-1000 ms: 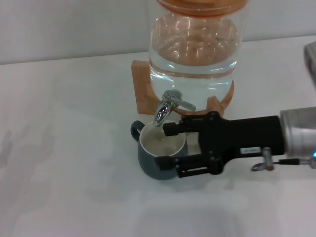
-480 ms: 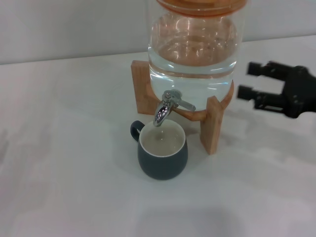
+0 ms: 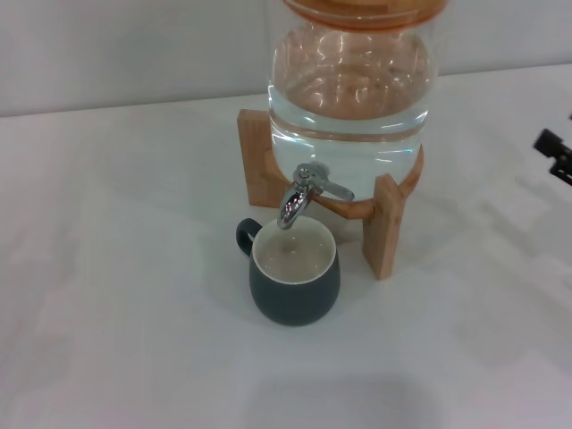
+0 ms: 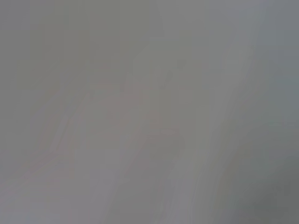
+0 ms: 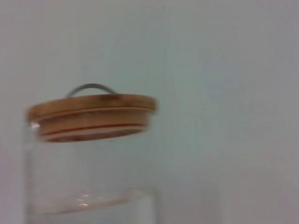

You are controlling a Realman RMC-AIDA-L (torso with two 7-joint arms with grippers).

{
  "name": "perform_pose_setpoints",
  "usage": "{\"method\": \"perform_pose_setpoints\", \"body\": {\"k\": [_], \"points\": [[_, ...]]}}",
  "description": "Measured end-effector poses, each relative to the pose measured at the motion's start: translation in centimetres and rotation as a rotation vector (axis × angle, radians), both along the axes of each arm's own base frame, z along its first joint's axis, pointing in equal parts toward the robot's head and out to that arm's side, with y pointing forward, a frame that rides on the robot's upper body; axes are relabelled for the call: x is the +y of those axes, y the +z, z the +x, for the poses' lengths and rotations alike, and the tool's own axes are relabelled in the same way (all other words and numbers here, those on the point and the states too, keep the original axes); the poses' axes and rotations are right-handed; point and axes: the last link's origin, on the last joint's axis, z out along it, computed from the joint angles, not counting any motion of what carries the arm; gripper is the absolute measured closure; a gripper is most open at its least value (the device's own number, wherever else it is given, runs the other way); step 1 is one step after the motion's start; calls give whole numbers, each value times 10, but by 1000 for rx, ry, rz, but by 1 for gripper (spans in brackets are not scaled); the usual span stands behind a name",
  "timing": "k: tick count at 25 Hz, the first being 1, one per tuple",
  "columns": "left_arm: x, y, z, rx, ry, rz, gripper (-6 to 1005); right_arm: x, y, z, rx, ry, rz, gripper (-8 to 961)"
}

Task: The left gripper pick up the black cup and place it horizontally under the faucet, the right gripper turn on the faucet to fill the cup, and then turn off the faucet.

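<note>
The black cup [image 3: 295,278] stands upright on the white table, handle to the left, with water inside. It sits right under the spout of the chrome faucet [image 3: 304,194], fitted to the large glass water jar [image 3: 350,98] on a wooden stand. Only a black tip of my right gripper [image 3: 558,154] shows at the right edge of the head view, far from the faucet. My left gripper is out of view; the left wrist view shows only blank grey. The right wrist view shows the jar's wooden lid [image 5: 91,115].
The jar's wooden stand [image 3: 384,223] has legs beside and behind the cup. The white table [image 3: 116,295] spreads to the left and front of the cup. A pale wall runs behind the jar.
My right gripper has drawn back from beside the cup and faucet to the right, almost out of the head view. The cup and faucet have stayed put.
</note>
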Motion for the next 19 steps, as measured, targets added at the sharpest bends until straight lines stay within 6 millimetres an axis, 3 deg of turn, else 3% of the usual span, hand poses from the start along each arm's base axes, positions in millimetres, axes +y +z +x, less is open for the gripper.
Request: {"method": "perform_pose_setpoints", "body": {"k": [7, 19], "points": [[-2, 8, -4, -26, 27, 68, 519, -18, -14, 25, -17, -117, 166, 171], [0, 10, -3, -25, 26, 73, 518, -21, -18, 29, -19, -150, 205, 171]]}}
